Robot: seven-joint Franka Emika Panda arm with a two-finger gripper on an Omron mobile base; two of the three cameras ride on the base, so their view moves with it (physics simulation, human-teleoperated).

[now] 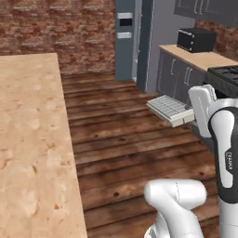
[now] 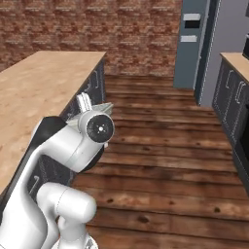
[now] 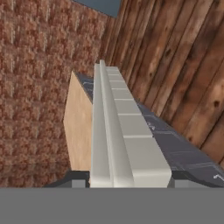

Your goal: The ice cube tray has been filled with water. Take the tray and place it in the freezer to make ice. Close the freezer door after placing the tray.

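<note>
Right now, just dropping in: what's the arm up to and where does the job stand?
The arm is carrying the ice cube tray in its pincer, held clear of the wooden floor, roughly level, out in the middle of the kitchen. In the hand view the tray runs edge-on straight out from the pincer. The freezer stands at the far end by the brick wall, some way off, so the tray is not yet inside.

Your white arm rises at the lower right of the left base view, elbow bent, wrist level; your gripper (image 1: 189, 113) sits at right centre, clamped on the ice cube tray (image 1: 168, 109).
</note>
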